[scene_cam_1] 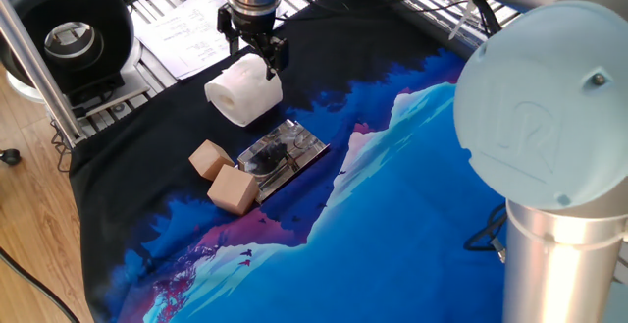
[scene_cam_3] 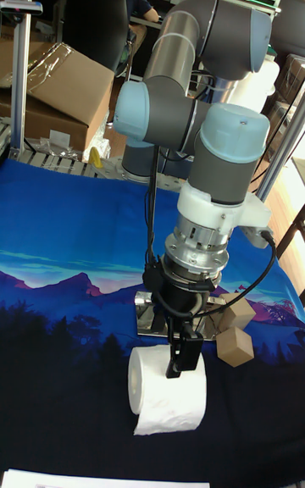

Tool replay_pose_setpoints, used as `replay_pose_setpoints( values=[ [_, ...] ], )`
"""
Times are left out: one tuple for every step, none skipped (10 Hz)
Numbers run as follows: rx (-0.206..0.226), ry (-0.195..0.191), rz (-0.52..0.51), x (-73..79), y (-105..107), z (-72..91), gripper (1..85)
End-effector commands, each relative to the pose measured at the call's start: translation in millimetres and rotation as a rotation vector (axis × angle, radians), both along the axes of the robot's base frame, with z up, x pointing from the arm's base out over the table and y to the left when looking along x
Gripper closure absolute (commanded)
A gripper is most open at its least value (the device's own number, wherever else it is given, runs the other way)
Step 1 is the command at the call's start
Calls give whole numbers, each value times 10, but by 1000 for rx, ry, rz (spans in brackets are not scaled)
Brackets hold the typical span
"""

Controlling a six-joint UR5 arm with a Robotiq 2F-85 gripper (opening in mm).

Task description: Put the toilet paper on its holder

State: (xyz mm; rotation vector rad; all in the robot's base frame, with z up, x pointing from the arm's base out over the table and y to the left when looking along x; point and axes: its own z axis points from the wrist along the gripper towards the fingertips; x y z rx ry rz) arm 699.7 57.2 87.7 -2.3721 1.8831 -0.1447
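The white toilet paper (scene_cam_1: pixel 240 97) lies on its side on the dark far part of the cloth, with its hollow end showing in the tall fixed view (scene_cam_3: pixel 166 393). My gripper (scene_cam_1: pixel 254 56) (scene_cam_3: pixel 183 358) comes straight down onto its top, black fingers open at the upper part of the roll. The holder (scene_cam_1: pixel 294 148), a shiny silver plate with a short peg, lies flat just in front and to the right of the roll. In the tall fixed view the arm hides most of the holder (scene_cam_3: pixel 146 321).
Two tan wooden cubes (scene_cam_1: pixel 209 157) (scene_cam_1: pixel 233 188) sit against the holder's left end. Behind the cloth's far edge are paper sheets (scene_cam_1: pixel 182 28) on a metal rack and a black round device (scene_cam_1: pixel 69 38). The arm's large base (scene_cam_1: pixel 549 166) fills the right foreground.
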Motion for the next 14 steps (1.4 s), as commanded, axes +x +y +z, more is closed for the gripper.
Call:
replay_pose_setpoints(
  values=[
    [-8, -2, 3, -63, -22, -125, 7],
    [-12, -4, 7, -72, -45, -176, 7],
    [-11, -4, 13, -91, -60, -230, 7],
    [-11, -26, 22, -53, -72, -257, 7],
    [-7, -48, 30, -2, -63, -262, 7],
    [0, -76, 47, 81, -31, -237, 7],
    [8, -120, 86, 235, 27, -184, 7],
    [9, -139, 104, 310, 54, -156, 7],
    [16, -152, 112, 356, 88, -144, 7],
    [24, -157, 113, 375, 116, -141, 7],
    [30, -151, 104, 358, 124, -155, 7],
    [26, -131, 90, 311, 106, -184, 7],
    [36, -101, 61, 222, 101, -231, 7],
    [36, -81, 30, 154, 76, -242, 7]
  ],
)
